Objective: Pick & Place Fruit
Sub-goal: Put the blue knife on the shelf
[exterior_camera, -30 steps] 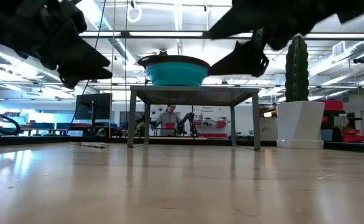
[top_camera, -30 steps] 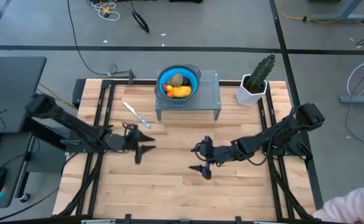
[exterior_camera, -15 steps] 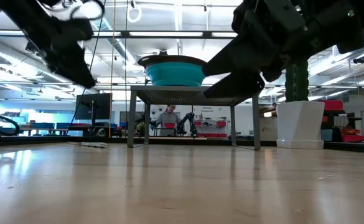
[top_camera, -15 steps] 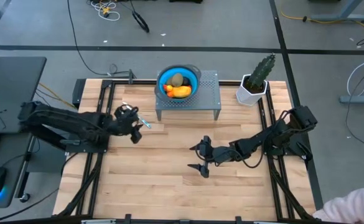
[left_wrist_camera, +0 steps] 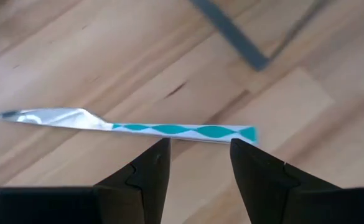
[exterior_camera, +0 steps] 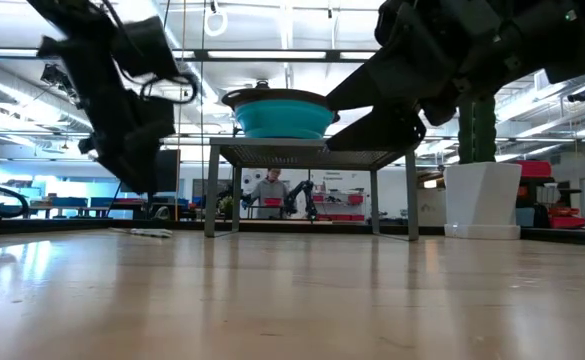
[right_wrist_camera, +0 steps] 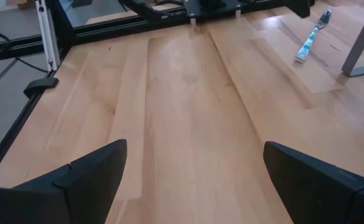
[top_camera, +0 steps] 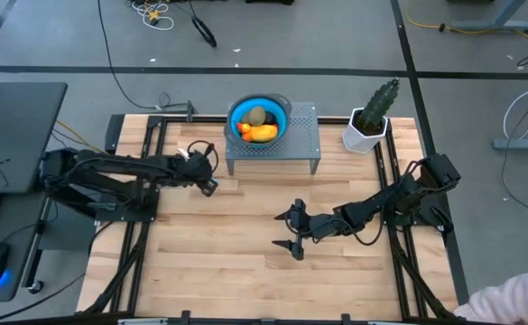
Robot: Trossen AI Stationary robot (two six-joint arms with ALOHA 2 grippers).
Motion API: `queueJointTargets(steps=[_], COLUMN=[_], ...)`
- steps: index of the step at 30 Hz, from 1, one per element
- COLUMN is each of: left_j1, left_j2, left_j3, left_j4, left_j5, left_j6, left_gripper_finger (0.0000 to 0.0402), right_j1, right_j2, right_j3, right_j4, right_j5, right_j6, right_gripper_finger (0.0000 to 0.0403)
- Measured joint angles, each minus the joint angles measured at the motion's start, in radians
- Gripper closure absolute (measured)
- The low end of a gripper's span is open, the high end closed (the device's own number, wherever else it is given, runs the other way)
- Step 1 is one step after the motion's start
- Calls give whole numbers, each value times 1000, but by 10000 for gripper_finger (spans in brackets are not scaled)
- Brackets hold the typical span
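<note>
Fruit (top_camera: 259, 125) unmoved in bowl (top_camera: 282, 106); left gripper (top_camera: 208, 180) now over knife (left_wrist_camera: 132, 124).

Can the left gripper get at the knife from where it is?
Probably yes: the left gripper hangs open right over the knife, handle crosswise below its fingertips, nothing lying between them.

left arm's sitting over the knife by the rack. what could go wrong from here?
1. The left gripper has open jaws above the knife, not the fruit. It may grab the wrong thing.
2. The knife lies flat on the table, so closing on it could scrape the wood or skid it away.
3. The fruit sits in the blue bowl on the raised rack, beside the left arm. A lift could clip the rack's edge.
The right gripper waits mid-table, open.
</note>
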Motion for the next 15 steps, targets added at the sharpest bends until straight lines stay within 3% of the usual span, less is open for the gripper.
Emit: queueJointTargets(steps=[9,15], left_j1=[137,171], left_j2=[119,182], left_j3=[-1,-1], left_j4=[65,97], left_j5=[-23,-10], left_j6=[46,38], left_gripper_finger=[227,227], right_j1=[0,3], right_j2=[0,0], right_j3=[0,0], right_j4=[3,-3], right_j5=[0,-3], right_j6=[2,3], right_gripper_finger=[16,16])
